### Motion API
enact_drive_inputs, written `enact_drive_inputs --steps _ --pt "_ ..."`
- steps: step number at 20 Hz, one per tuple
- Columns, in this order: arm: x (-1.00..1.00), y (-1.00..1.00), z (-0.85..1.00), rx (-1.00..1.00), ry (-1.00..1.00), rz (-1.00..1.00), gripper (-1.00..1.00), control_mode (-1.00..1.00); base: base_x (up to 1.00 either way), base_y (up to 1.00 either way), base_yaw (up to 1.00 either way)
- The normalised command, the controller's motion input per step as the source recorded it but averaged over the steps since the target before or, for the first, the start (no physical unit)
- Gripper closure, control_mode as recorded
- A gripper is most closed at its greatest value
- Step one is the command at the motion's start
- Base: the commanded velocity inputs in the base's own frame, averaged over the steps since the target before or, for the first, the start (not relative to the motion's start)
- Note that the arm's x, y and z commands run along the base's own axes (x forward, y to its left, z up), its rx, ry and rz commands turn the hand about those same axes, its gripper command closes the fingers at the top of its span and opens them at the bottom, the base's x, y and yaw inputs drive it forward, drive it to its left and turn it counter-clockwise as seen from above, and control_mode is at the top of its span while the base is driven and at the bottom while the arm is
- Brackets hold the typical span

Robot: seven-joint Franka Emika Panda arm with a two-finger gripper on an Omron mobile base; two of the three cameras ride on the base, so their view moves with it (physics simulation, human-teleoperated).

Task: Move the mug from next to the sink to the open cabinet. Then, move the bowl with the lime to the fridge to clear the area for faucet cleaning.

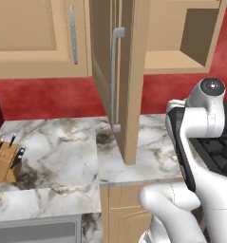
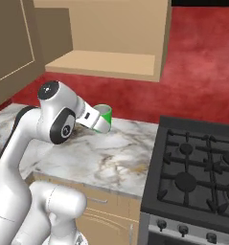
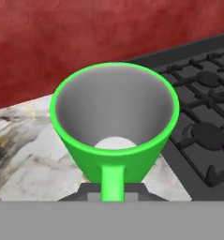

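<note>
1. Fingers of the dark two-finger gripper are closed tight on the handle of the bright green mug with a grey inside; you see only a dark block under the handle, so the exact contact is hidden from you.
2. Light tan wooden wall cabinet stands open above, its bare shelf well above the mug. In my judgement, this is where you must still lift it.
3. White-grey marble counter lies under the mug, beside the black gas stove with iron grates. The mug hangs over the counter, about upright, with its mouth facing up.
4. About handling, I judge the mug stiff, light and smooth, probably ceramic, so it can chip on the shelf edge. The handle is a narrow hold, and the cup may swing around it; move slowly and set it down gently.
</note>
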Motion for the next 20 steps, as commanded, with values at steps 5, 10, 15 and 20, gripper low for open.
enact_drive_inputs --steps 5,10,15,20 --pt "0.00 0.00 0.00 0.00 0.00 0.00 1.00 1.00 0.68 0.02 -0.01" --pt "0.00 0.00 0.00 0.00 0.00 0.00 1.00 1.00 0.03 0.00 -0.01" --pt "-0.70 -0.02 0.78 0.09 -0.05 0.00 1.00 -1.00 0.00 0.00 0.00" --pt "-0.08 0.08 1.00 0.02 -0.31 0.13 1.00 -1.00 0.00 0.00 0.00"
